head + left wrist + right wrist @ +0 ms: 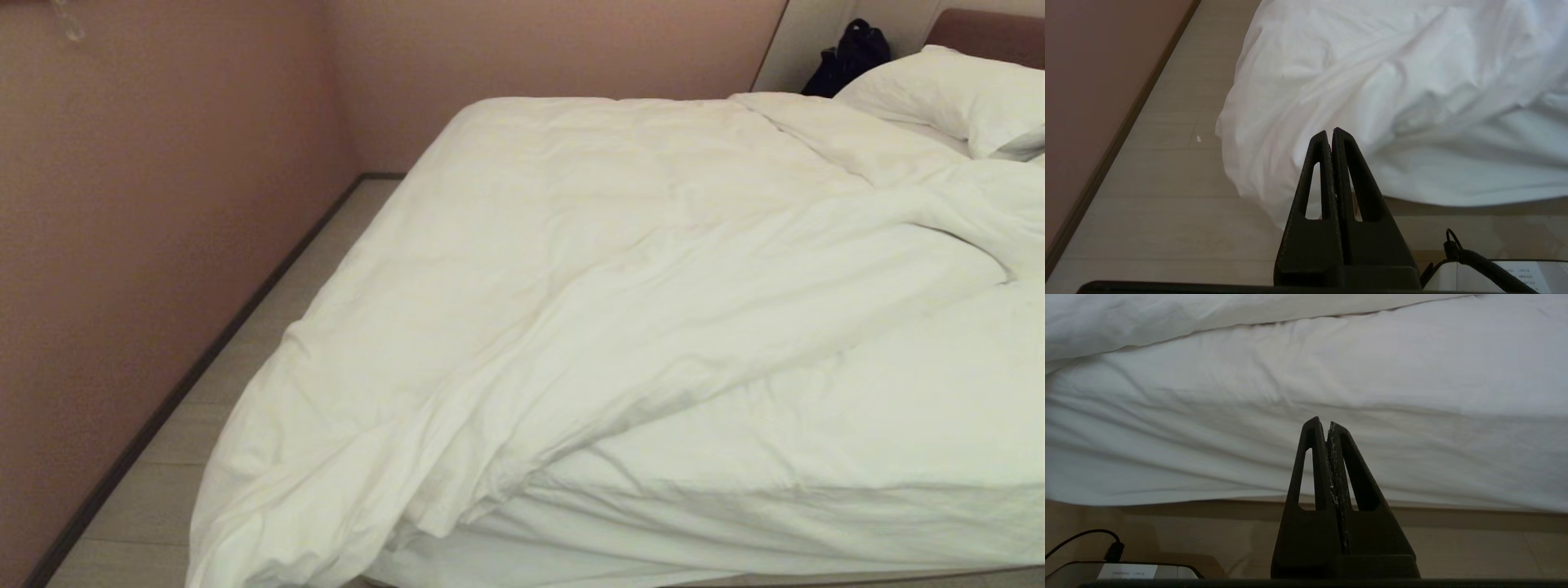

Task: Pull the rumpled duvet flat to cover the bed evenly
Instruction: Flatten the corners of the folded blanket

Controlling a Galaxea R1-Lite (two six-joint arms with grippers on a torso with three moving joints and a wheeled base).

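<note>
With the left gripper (pixel 1332 131) and right gripper (pixel 1324 421) both pressed together and empty, the duvet (pixel 571 286), bunched toward the bed's (pixel 735 523) far-left edge and overhanging its near-left corner, could slide further off if grabbed there.

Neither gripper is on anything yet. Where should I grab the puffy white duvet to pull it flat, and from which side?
Probably the bunched corner of the puffy white duvet drooping off the bed's left foot corner towards the pale wood floor. It hangs free, so the shut left gripper could open and close on its folded edge from the floor side. The diagonal ridge running from it suggests slack there.
</note>
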